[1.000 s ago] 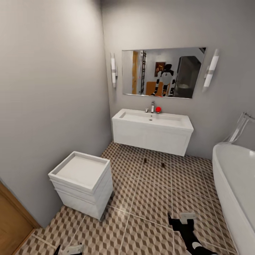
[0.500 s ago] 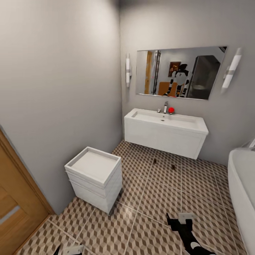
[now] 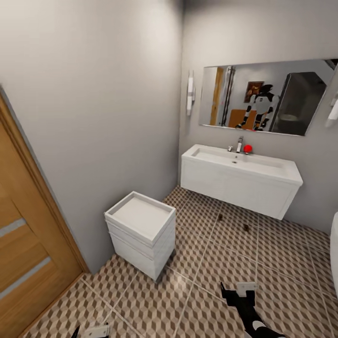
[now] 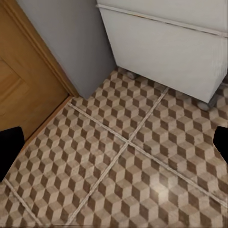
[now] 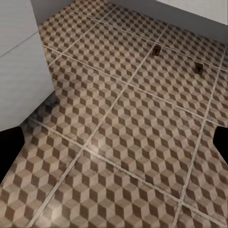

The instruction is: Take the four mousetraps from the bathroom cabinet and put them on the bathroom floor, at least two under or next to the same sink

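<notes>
Facing into the bathroom, the head view takes in the grey wall point(image 3: 94, 94) first, then the wooden door point(image 3: 23, 244) at its near end, and the bathroom floor point(image 3: 206, 263) with its brown, beige and white cube tiles. Next in size come the mirror point(image 3: 267, 98) and, below it, the long white sink point(image 3: 239, 176) on its wall-hung vanity, with a chrome tap point(image 3: 240, 144) and a small red object point(image 3: 248, 149) on the rim. A small white drawer unit point(image 3: 141, 232) stands against the wall, between door and sink. Smallest of all, two mousetraps point(image 3: 219, 217) lie on the tiles just in front of the sink; the second one point(image 3: 245, 228) sits near the first, and both show again in the right wrist view point(image 5: 156, 50). They seem to lie flat, though they are too small to be sure. The right hand point(image 3: 238, 292) hangs low over the floor, released and empty, its dark fingertips wide apart at the edges of its wrist view. The left hand point(image 3: 89, 331) is likewise spread and holds nothing. Judging by this, the sink condition looks met and the robot is between fetches; the next move calls for turning toward the cabinet for the two traps not yet placed. No brand, label or writing can be read.
</notes>
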### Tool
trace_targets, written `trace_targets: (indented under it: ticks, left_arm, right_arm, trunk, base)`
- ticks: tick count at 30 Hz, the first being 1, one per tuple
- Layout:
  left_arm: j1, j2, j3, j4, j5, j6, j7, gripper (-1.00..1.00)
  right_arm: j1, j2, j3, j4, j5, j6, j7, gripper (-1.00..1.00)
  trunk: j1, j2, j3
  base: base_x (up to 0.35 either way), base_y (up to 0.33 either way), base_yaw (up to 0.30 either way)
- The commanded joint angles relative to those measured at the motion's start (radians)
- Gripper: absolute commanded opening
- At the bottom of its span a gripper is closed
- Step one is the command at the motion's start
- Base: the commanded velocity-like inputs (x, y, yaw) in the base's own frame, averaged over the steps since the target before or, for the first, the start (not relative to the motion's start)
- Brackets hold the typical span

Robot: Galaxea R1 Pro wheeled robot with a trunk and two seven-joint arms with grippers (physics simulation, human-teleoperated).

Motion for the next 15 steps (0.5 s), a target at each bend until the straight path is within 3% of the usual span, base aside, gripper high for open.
trace_targets:
  ticks: [1, 15]
  left_arm:
    - [-0.002, -0.001, -0.009, 0.004, 0.008, -0.006, 0.002, 1.0]
    - [0.002, -0.001, -0.009, 0.004, 0.008, -0.006, 0.002, 1.0]
  right_arm:
    - [-0.001, 0.0, 0.009, 0.0, -0.004, -0.002, -0.005, 1.0]
    - [-0.001, 0.0, 0.009, 0.0, -0.004, -0.002, -0.005, 1.0]
  trunk:
    - [0.001, -0.002, -0.002]
    - [0.001, -0.002, -0.002]
  base:
    - [0.0, 0.0, 0.253]
    - [-0.034, 0.024, 0.253]
